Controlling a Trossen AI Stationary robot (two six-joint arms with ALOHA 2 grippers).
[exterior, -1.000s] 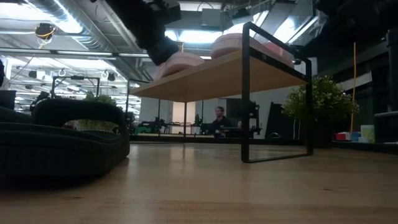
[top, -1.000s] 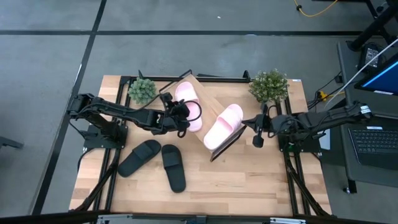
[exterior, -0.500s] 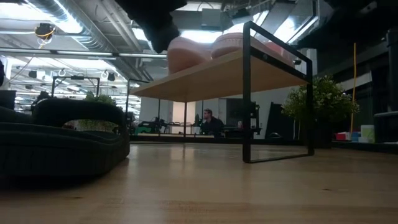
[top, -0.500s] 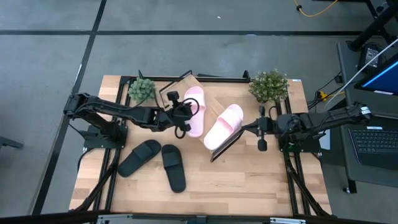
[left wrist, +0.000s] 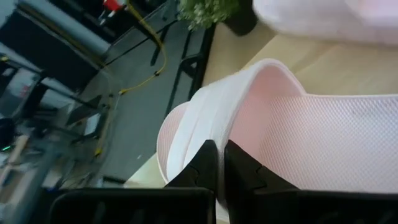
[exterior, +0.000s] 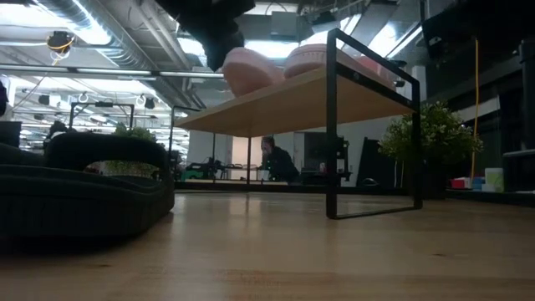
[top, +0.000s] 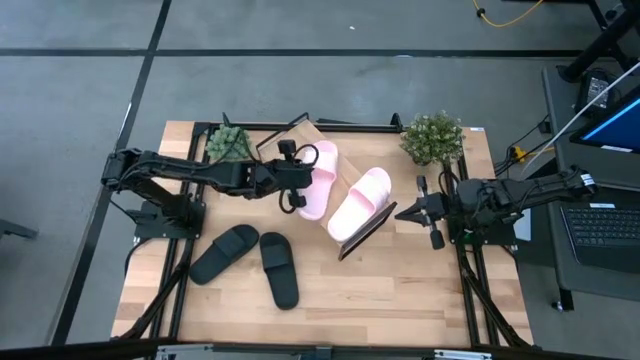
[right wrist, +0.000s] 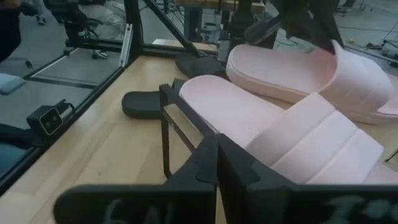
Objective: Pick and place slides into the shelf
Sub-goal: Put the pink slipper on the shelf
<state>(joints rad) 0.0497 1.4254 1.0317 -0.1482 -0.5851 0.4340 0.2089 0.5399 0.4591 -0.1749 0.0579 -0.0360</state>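
Note:
The shelf (top: pixel 346 163), a light board on a black frame, stands slantwise at the table's middle. One pale pink slide (top: pixel 360 203) lies on its right part. My left gripper (top: pixel 296 186) is shut on the other pink slide (top: pixel 318 178) at the board's left part. Both black slides (top: pixel 224 253) (top: pixel 280 268) rest sole-down on the tabletop near the left front. My right gripper (top: pixel 424 212) is shut, holds nothing, and hovers just right of the shelf. In the low view both pink slides (exterior: pixel 251 70) (exterior: pixel 311 58) sit on top of the board (exterior: pixel 292 100). My left gripper pinches the pink slide's wide strap at its side edge (left wrist: pixel 198 134) between the two fingers (left wrist: pixel 203 169), coming from the table's left. The slide lies across the shelf board, its footbed (left wrist: pixel 323 143) stretching away past the fingers.
Two small potted plants (top: pixel 229 143) (top: pixel 432 137) stand at the table's far corners. The shelf's black frame (right wrist: pixel 165 130) rises close before my right gripper. Bare tabletop (top: pixel 400 290) lies along the near right side. A person shows in the room behind (exterior: pixel 272 159).
My left gripper moved toward the table's right, carrying the pink slide farther onto the shelf board and turning it closer to the other pink slide. My right gripper drew back from the shelf toward the table's right edge.

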